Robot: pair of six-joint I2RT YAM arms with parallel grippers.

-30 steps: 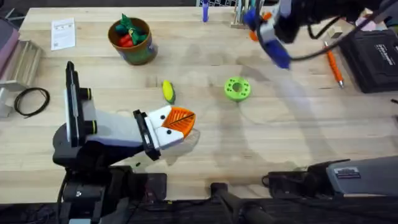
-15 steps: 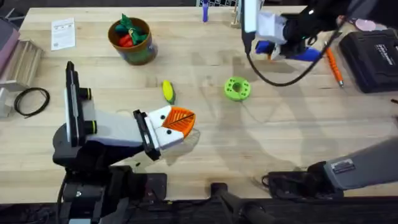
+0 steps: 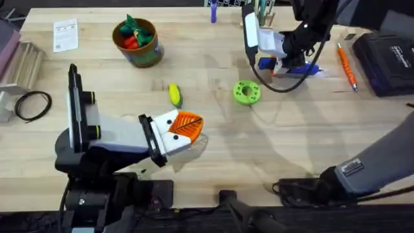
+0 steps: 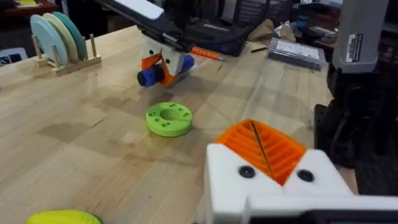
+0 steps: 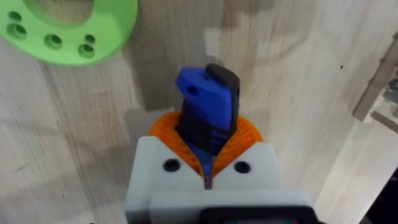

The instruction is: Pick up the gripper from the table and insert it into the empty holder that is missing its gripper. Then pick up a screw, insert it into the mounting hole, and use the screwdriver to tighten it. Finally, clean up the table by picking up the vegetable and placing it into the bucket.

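Right tool (image 5: 208, 167) is clamped on the screwdriver (image 5: 208, 106) beside the green disc (image 3: 246, 92); the corn (image 3: 174, 95) is not yet bucketed.

Bright, even light falls from above on the pale table (image 3: 213, 149), and the wood shows no hard glare. Shadows are soft and broad: faint grey bands of the right arm cross the boards near the green disc (image 3: 246, 92), and a short dark shadow sits beside the corn (image 3: 175, 95). In the overhead view the right arm's sleeve (image 3: 381, 158) is large and smeared at the lower edge. In the left wrist view the near white fingers (image 4: 273, 186) are soft, while the background is dim. In the right wrist view the screwdriver (image 5: 207, 106) is sharp enough, with a dark shadow behind it.
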